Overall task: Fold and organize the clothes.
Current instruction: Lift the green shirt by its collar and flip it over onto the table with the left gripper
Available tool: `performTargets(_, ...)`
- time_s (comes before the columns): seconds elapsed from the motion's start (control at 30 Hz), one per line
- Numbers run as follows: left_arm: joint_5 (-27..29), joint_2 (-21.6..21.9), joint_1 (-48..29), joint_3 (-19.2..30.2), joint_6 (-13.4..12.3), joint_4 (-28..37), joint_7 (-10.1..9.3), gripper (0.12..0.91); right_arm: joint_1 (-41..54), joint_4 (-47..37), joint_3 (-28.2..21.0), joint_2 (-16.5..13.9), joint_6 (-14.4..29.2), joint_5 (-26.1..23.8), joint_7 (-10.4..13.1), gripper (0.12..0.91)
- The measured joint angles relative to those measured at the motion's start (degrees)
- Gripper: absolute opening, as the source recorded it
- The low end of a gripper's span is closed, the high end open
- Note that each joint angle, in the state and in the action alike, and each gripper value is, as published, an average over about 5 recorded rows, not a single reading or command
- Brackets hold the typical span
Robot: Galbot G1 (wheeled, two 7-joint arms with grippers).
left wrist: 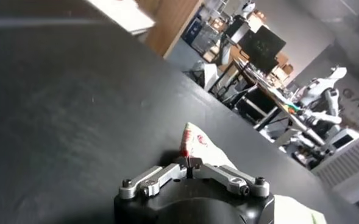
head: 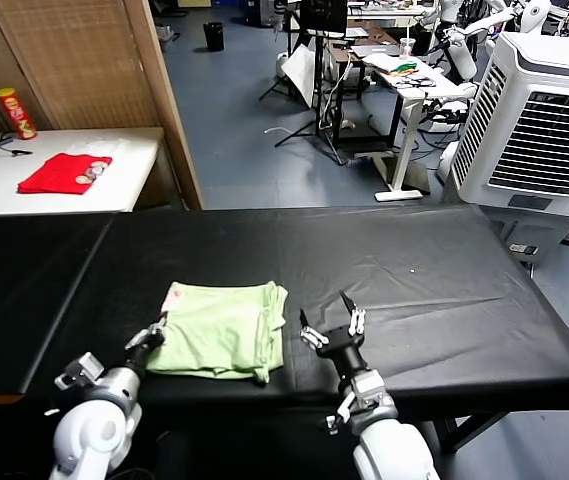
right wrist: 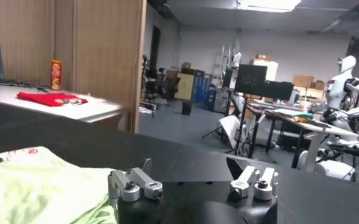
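A: Looking at the black cloth-covered table [head: 414, 270], where does the pale light-green thin wrinkly T-shirt [head: 226, 328] lie?

B: Near the front edge, left of centre, already folded to a compact rectangle, slightly longer across the table than deep. A bit of reddish print peeks out at its far left corner.

A: And the 2 arms?

B: The left gripper [head: 154, 337] sits right at the shirt's left edge, partway along it. Its fingers are pinched together, and the left wrist view shows the tips [left wrist: 190, 163] meeting on the fabric edge, so I judge it has the hem nipped.

A: The right gripper [head: 330, 325]?

B: Just beside the shirt's right edge, apart from it, fingers spread wide, holding nothing.

A: So what does the next move turn on?

B: The shirt lies between the 2 grippers, its long axis running from one to the other. The left is the one in contact, so any fold would likely carry that left edge rightward over the cloth.
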Motion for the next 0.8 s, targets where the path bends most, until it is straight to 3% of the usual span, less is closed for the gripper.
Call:
performTargets(0.23, 13.8, 5.9, -0.5, -2.5, -1.3, 1.5, 1.07, 0.13, -1.1, 0.2, 1.1, -0.1, 0.5, -0.8, 0.0, 0.798)
performTargets(0.5, 26.7, 16.3, 0.5, -7.2, -5.5, 3.3, 2.55, 0.13, -1.0, 0.3, 1.1, -0.1, 0.4, -1.5, 0.0, 0.798)
performTargets(0.67, 33.1, 21.7, 1.5, -10.1, -5.2, 1.4, 2.11, 0.13, -1.0, 0.2, 1.0, 0.1, 0.4, -1.7, 0.0, 0.798)
performTargets(0.8, 35.3, 22.2, 2.8, -10.0, -4.2, -2.9, 1.45, 0.13, -1.4, -0.2, 0.9, 0.4, 0.5, -2.2, -0.1, 0.798)
